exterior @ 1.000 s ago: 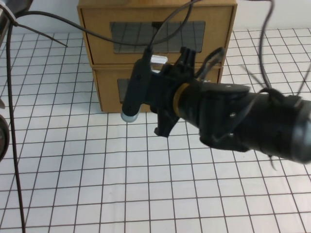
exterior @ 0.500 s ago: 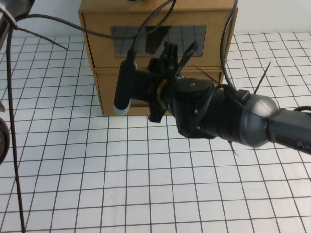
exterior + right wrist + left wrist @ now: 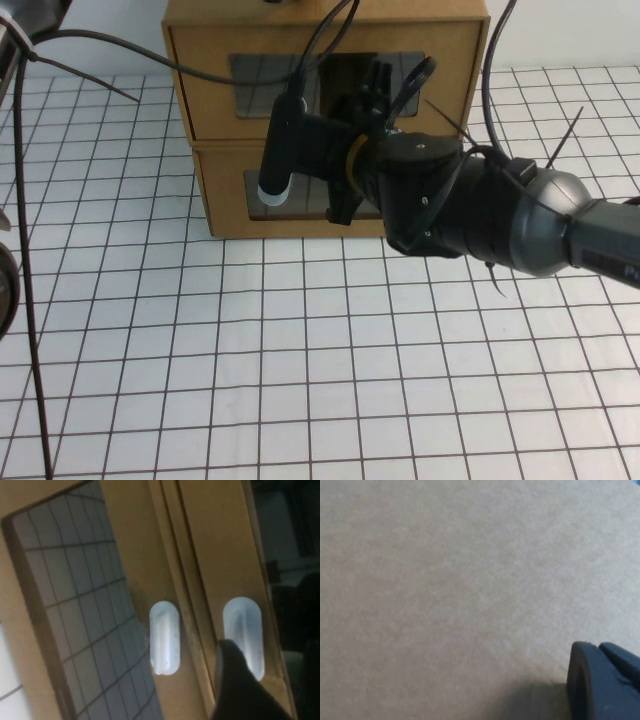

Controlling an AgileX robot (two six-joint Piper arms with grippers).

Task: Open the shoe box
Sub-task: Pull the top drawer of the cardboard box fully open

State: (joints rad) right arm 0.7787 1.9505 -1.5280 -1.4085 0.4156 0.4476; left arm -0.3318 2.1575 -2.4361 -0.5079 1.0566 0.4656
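Observation:
Two brown cardboard shoe boxes stand stacked at the back of the table, the upper box (image 3: 200,60) on the lower box (image 3: 220,200), each with a dark window in its front. My right gripper (image 3: 383,88) is up against the front of the boxes. In the right wrist view two white handles show, one (image 3: 164,637) beside a window that mirrors the grid, the other (image 3: 244,622) across the seam. My right gripper (image 3: 270,665) stands open with one dark finger (image 3: 232,680) overlapping that second handle. Both closed fingers of my left gripper (image 3: 605,685) show, close over plain cardboard (image 3: 445,580).
The table (image 3: 250,350) is white with a grey grid and runs in front of the boxes. A black cable (image 3: 25,250) hangs down the left side. The bulky right arm (image 3: 480,210) covers the right half of the lower box's front.
My right arm has pushed forward and to the right, up to the box fronts. The boxes have not moved.

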